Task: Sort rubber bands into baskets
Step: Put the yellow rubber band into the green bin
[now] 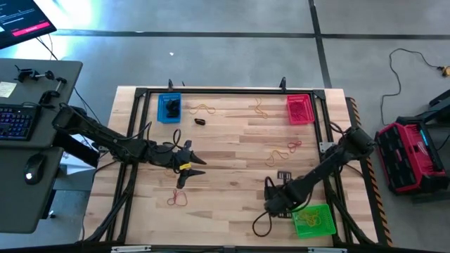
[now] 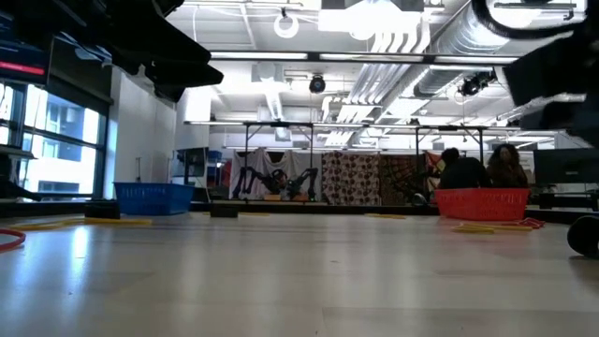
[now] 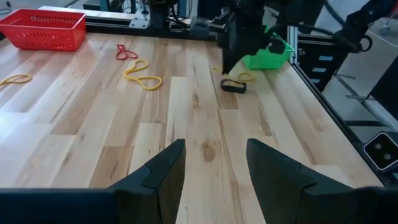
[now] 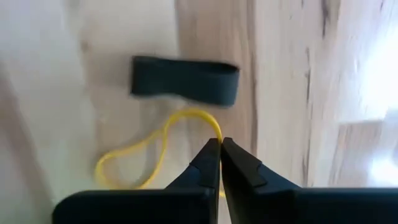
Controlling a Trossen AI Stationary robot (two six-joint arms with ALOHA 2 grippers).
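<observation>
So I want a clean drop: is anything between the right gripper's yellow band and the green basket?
Nothing visible. The right gripper is shut on the yellow band, right beside the green basket. The black band lies just past the fingertips, touching nothing the basket route needs, as far as I can judge.

2 dark jointed arms, black looping cables, yellow band at left tool (image 1: 184, 167), tapered black fingers (image 4: 202, 171)
</observation>
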